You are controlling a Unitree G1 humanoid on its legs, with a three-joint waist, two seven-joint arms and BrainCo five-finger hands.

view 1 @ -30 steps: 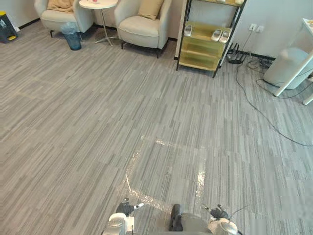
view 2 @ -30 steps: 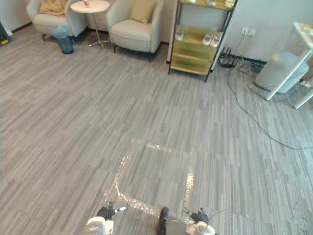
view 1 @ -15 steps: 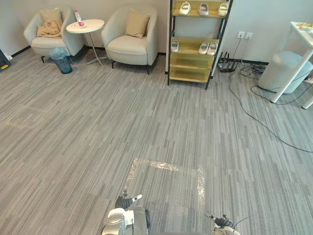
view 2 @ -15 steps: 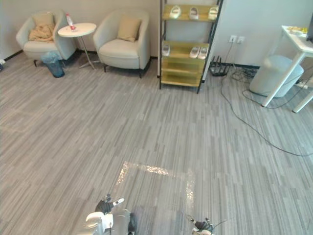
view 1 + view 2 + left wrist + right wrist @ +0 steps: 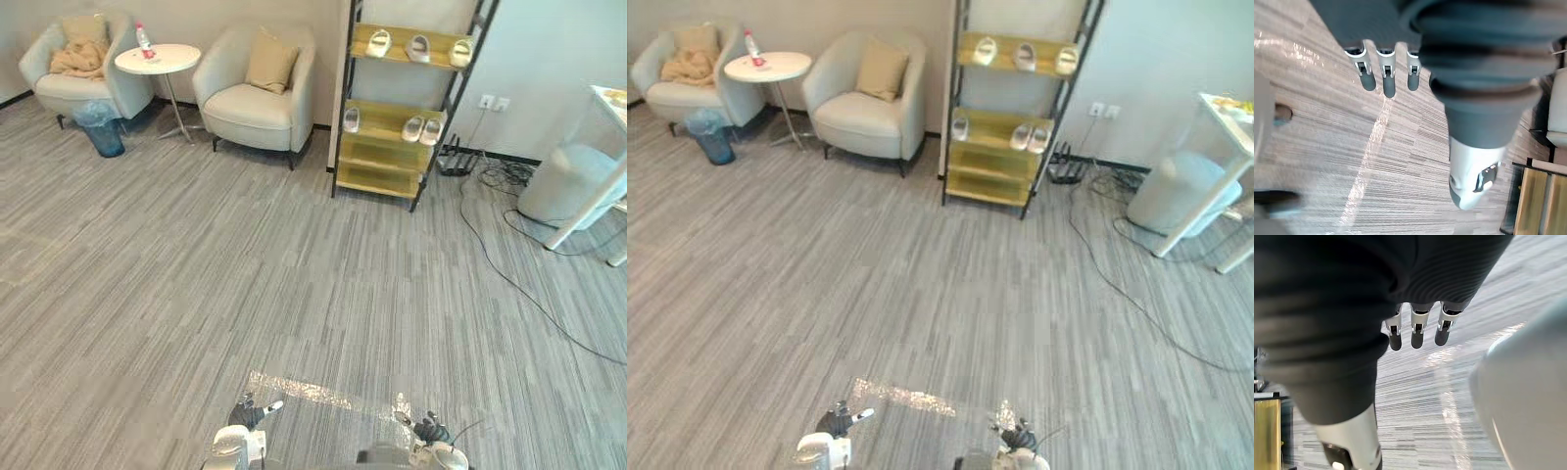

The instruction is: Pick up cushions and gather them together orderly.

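A tan cushion (image 5: pixel 271 61) leans against the back of the nearer cream armchair (image 5: pixel 257 103) at the far wall. A second tan cushion (image 5: pixel 84 27) stands on the far-left armchair (image 5: pixel 59 88), above a crumpled tan throw (image 5: pixel 78 59). My left hand (image 5: pixel 250 413) and right hand (image 5: pixel 428 429) hang low at the bottom edge, far from the chairs. In the wrist views the left fingers (image 5: pixel 1383 73) and right fingers (image 5: pixel 1418 328) are straight over bare floor, and both hands are open and hold nothing.
A round white side table (image 5: pixel 157 59) with a bottle (image 5: pixel 145 37) stands between the chairs, a blue bin (image 5: pixel 103 127) beside it. A yellow shoe rack (image 5: pixel 407 108) stands to the right. Cables (image 5: pixel 519 284) trail past a grey stool (image 5: pixel 563 186). A shiny tape outline (image 5: pixel 323 397) marks the floor.
The whole picture has shifted, so the camera has moved; the chairs and rack sit differently in view. Both hands stay low and open.
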